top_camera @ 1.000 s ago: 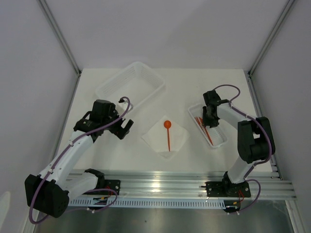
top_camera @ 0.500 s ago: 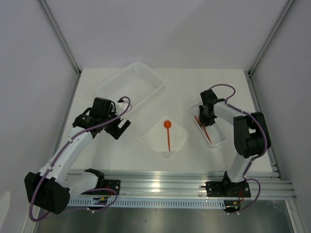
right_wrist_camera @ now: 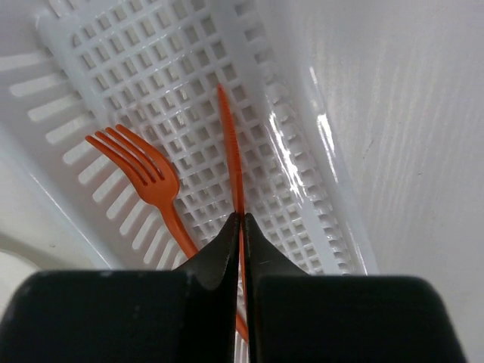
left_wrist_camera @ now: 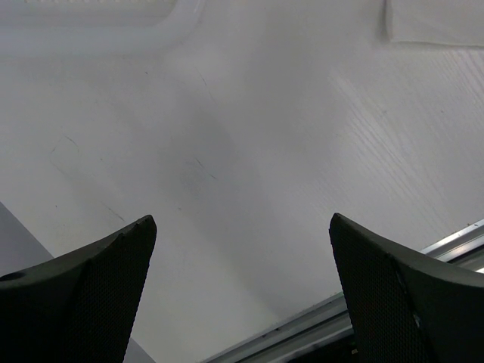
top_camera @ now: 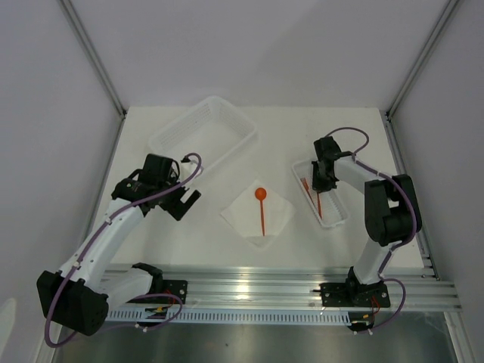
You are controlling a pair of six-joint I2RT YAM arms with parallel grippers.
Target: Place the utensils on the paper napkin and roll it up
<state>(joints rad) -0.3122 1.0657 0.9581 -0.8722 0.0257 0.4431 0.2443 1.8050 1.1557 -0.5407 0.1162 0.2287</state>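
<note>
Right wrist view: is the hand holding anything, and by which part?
The right hand is shut on a slim orange utensil in the white tray, pinching it partway along its length. The left hand is open, empty.

In the right wrist view, the handle end of the fork [right_wrist_camera: 140, 170] is hidden behind the right gripper [right_wrist_camera: 242, 223], and the slim orange utensil [right_wrist_camera: 229, 144] still shows between the fingers where it is pinched. The tray [right_wrist_camera: 302, 151] is cut off by the picture's edges. In the left wrist view, only a blurred rim of the basket [left_wrist_camera: 98, 23] and a corner of the napkin [left_wrist_camera: 435, 23] are shown.
</note>
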